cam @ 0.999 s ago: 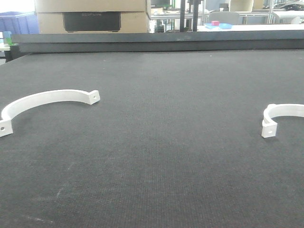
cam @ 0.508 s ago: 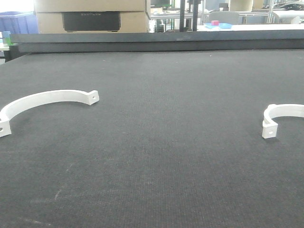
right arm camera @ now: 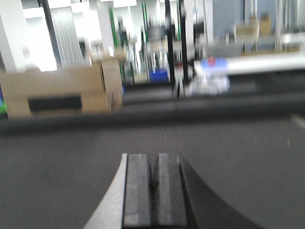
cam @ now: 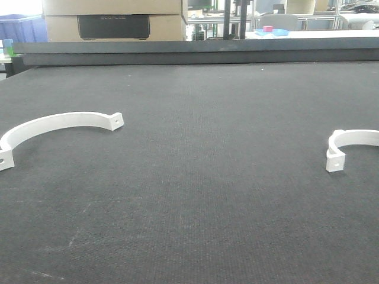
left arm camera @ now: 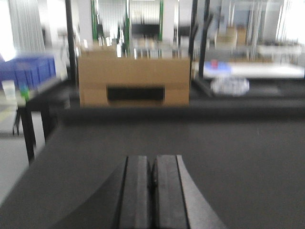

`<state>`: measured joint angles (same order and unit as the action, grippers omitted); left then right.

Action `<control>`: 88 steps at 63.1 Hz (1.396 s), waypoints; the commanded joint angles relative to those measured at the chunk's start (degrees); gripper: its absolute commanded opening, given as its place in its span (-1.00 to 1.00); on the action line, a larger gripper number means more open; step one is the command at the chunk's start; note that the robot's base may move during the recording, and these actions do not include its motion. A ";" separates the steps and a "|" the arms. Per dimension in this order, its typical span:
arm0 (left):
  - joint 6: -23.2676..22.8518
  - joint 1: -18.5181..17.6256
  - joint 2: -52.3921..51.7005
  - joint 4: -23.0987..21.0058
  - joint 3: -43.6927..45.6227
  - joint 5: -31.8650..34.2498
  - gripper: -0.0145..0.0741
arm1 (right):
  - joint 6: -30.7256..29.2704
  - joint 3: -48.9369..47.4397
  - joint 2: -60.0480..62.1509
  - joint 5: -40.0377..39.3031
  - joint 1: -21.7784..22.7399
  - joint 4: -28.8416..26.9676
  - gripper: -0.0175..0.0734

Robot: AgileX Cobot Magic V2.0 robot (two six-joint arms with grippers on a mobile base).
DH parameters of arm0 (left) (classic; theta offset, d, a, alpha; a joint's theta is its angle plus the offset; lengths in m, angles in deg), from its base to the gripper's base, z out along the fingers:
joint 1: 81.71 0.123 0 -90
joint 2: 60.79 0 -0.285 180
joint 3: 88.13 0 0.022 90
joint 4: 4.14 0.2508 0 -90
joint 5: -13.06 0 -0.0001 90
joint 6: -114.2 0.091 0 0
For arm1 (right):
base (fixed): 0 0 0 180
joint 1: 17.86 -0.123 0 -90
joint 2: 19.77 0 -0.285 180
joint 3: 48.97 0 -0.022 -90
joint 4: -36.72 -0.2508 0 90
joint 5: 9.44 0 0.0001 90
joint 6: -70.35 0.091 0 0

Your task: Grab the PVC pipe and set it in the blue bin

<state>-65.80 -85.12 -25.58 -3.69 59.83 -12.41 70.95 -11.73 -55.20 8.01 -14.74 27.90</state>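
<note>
Two white curved PVC pieces lie flat on the dark table in the front view. One is a wide arc at the left [cam: 59,123]; the other, at the right edge [cam: 355,139], is partly cut off by the frame. A blue bin [cam: 21,28] stands beyond the table's far left corner and also shows as a blur in the left wrist view [left arm camera: 31,71]. My left gripper [left arm camera: 152,160] is shut with nothing in it, above bare table. My right gripper [right arm camera: 153,157] is shut and empty too. Neither gripper shows in the front view.
A cardboard box [cam: 112,21] with a dark slot stands behind the table's raised far edge [cam: 195,52]. Shelving, posts and small coloured items [cam: 269,29] fill the background. In the left wrist view the table's left edge [left arm camera: 43,152] drops to the floor.
Both white pieces sit very slightly further left in the front view. Both my grippers are higher than before.
</note>
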 commanded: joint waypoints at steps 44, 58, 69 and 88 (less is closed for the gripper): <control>0.00 0.21 11.87 -5.64 1.69 -7.09 -0.92 | -0.25 -1.50 -26.95 9.13 0.33 6.64 -0.98; 0.00 0.21 16.96 -6.31 3.70 -8.31 -0.92 | -0.25 -1.50 -30.19 6.69 0.33 6.53 -0.98; 0.00 0.21 27.46 -6.34 10.01 -17.21 -0.92 | -0.25 -1.50 -32.11 5.78 0.33 6.53 -0.98; 0.00 0.21 46.08 -6.34 16.85 -21.90 -0.92 | -0.25 -1.50 -32.37 5.07 0.33 5.27 -0.98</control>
<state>-65.80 -85.12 17.49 -9.43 75.24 -34.53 70.87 -12.81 -87.37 14.19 -14.74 33.77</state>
